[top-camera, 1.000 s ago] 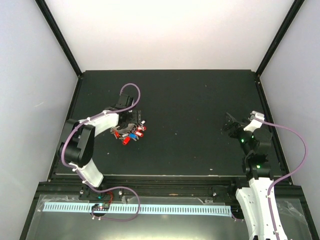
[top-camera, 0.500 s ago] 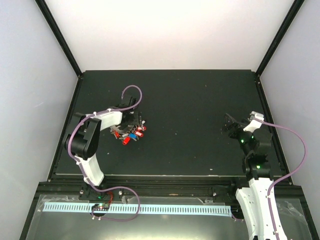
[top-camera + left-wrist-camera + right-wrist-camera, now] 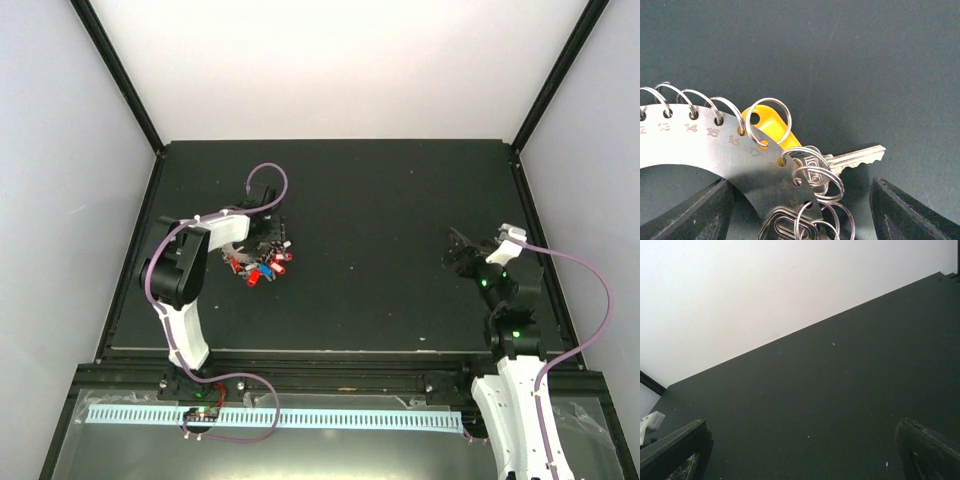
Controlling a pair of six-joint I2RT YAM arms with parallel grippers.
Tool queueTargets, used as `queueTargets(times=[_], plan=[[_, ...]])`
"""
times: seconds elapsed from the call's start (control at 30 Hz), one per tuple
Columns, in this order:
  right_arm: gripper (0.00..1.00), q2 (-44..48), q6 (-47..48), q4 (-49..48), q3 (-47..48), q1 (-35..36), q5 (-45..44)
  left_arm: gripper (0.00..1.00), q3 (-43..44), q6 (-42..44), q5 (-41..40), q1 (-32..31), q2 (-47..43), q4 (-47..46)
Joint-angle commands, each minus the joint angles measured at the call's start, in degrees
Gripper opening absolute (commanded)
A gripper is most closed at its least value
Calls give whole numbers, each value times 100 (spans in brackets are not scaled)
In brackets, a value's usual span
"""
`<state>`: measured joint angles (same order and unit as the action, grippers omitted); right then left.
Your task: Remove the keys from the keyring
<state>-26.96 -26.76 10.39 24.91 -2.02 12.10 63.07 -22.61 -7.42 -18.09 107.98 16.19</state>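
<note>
The keys [image 3: 264, 269] lie as a spiky bunch with red and blue heads on the black table, left of centre. My left gripper [image 3: 264, 240] hovers right over its far edge, open. In the left wrist view the keyring [image 3: 700, 150] is a flat numbered silvery band threaded with small split rings [image 3: 768, 122]. A yellow key head [image 3: 771, 128] and a silver key blade [image 3: 860, 156] stick out from it. The left gripper [image 3: 800, 212] straddles the band with its dark fingers [image 3: 695, 215] wide apart. My right gripper [image 3: 461, 252] is open and empty, far right.
The black table [image 3: 400, 200] is edged by a black frame, with white walls behind and at the sides. The right wrist view shows mostly bare tabletop [image 3: 840, 405] and the white back wall. A perforated white rail [image 3: 300, 418] runs along the near edge.
The left arm's elbow has swung right and forward, steepening the arm over the bunch. The gripper stays over the keys. The right arm has not moved.
</note>
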Motion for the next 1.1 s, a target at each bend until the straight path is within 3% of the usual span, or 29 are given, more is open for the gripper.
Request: queueTargets(times=[0.0,0.27,0.4,0.77,0.97,1.07], plan=[[100,17,-61,-19,-30,-2,106,74,390,48,-24,-29,352,-83],[100,44,-47,42,-63,-1,58,49,685,301,208,-65,660,25],[100,32,-90,8,-74,-1,68,46,501,661,459,-237,518,-184],[100,-98,-243,-118,-91,0,475,46,-1004,1492,1926,-1059,-886,-1093],[100,-264,-321,-297,-176,-2,643,51,-1680,1768,2046,-1721,-1710,-971],[100,-358,-353,-389,-196,-5,728,61,-1770,1682,1524,-1932,-2000,-750]])
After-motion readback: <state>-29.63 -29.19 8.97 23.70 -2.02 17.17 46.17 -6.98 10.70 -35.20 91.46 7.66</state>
